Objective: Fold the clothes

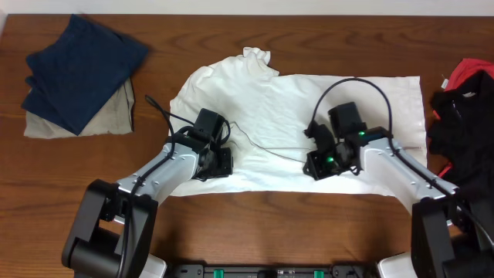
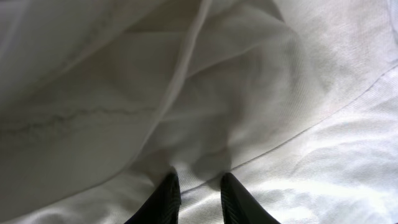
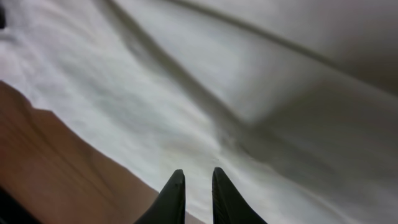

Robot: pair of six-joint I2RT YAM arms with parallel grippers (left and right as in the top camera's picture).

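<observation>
The clothes, a white T-shirt [image 1: 293, 100], lie spread across the middle of the table plain side up, with the collar end bunched at the back. My left gripper [image 1: 214, 164] rests low on the shirt's near left part. In the left wrist view its fingers [image 2: 168, 194] stand a little apart, flat white cloth [image 2: 261, 93] and a hem line showing between them, so the left gripper [image 2: 200, 186] is open. My right gripper [image 1: 320, 166] is over the shirt's near edge. The right wrist view shows this gripper [image 3: 198, 177] narrowly open above the cloth [image 3: 249, 81], holding nothing.
A folded navy garment [image 1: 81, 66] lies on a beige one [image 1: 116, 116] at the back left. Black and red clothing [image 1: 463, 116] is piled at the right edge. Bare wooden table [image 3: 62, 162] shows just beside the shirt's near edge.
</observation>
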